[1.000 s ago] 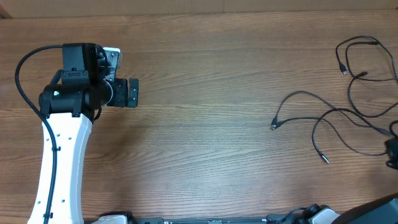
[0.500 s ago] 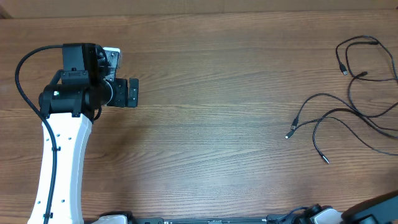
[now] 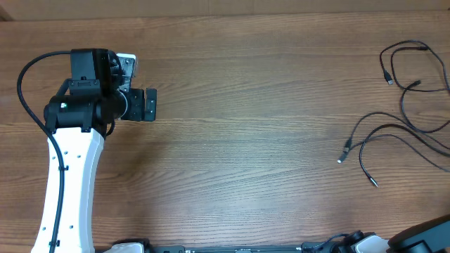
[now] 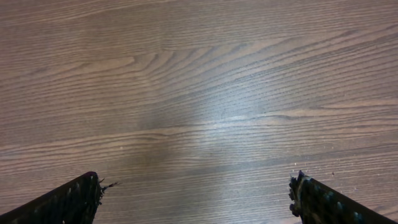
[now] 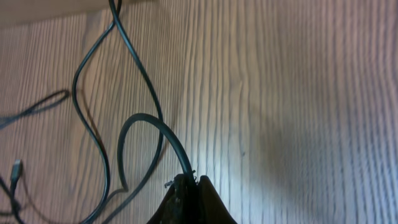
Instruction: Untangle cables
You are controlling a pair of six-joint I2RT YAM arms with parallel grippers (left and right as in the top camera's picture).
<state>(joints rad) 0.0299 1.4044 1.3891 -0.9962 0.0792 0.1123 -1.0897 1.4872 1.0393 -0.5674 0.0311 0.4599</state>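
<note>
Overhead we see the cables (image 3: 346,147) well apart from the left gripper (image 3: 150,104), its fingers wide above the table (image 4: 199,93), only the wrist view shows us the right gripper (image 5: 188,182) clamped on one strand arching up-left from its tips

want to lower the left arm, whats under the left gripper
Under the open left gripper, only bare table shows between its fingers; the cables lie at the table's other end. The wood directly beneath each finger is bare too.
</note>
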